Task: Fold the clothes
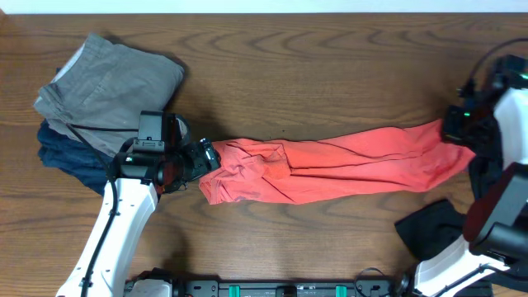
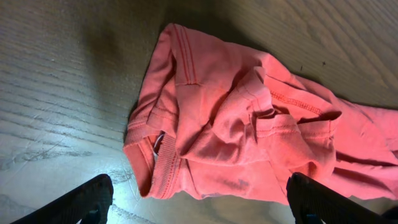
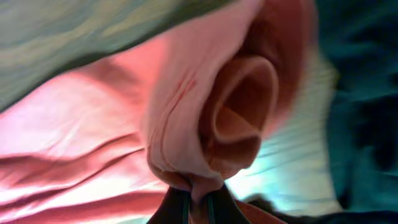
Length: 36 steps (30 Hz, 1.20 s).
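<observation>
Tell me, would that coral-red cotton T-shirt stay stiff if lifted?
Probably floppy: the coral-red cotton T-shirt lies crumpled in soft folds, bunching where the right gripper pinches it. Likely light, since the fabric looks thin. Pushed, it would probably wrinkle, not slide.

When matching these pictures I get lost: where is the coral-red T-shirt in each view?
Overhead: coral-red T-shirt stretched across the middle, left to right.
Left wrist: its bunched collar end, centre and right.
Right wrist: a pinched fold fills the frame, above the right claw.
Shared landmark: wooden table, beneath it in overhead and left wrist.
</observation>
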{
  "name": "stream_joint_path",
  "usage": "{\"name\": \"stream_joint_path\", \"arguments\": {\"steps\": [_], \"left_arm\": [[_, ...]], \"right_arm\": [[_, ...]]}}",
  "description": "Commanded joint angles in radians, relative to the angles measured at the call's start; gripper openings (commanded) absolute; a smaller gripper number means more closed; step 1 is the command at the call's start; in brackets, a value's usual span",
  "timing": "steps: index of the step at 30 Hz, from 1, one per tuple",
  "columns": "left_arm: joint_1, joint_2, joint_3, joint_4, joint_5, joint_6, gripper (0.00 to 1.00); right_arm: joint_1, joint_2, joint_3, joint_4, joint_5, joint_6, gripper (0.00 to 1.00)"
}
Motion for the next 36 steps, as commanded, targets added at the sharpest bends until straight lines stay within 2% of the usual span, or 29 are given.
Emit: {"name": "stream_joint_path", "arguments": {"steps": [1,11,22,24,26,32,36], "left_arm": [[0.002,0.006,0.001,-0.008,-0.013,0.010,0.90],[0.003,0.006,0.001,-0.007,-0.013,0.010,0.91],[0.002,0.006,0.001,-0.008,-0.013,0.010,0.91],[0.002,0.006,0.001,-0.008,-0.013,0.010,0.91],[0.002,0.006,0.001,-0.007,-0.013,0.010,0.91],[0.002,0.006,0.001,-0.008,-0.013,0.010,0.91],[0.002,0.006,0.001,-0.008,-0.013,0.010,0.91]], "right_arm": [[0.110,-0.007,0.000,-0.025,-0.002,0.034,0.01],[0.393,-0.006,-0.015,-0.053,-0.006,0.145,0.01],[0.599,-0.006,-0.168,0.079,-0.006,0.235,0.02],[0.623,-0.006,-0.196,0.113,-0.010,0.251,0.05],[0.640,-0.006,-0.214,0.137,-0.017,0.251,0.15],[0.676,-0.006,-0.238,0.209,-0.082,0.251,0.34],[0.684,-0.006,-0.238,0.249,-0.188,0.249,0.37]]}}
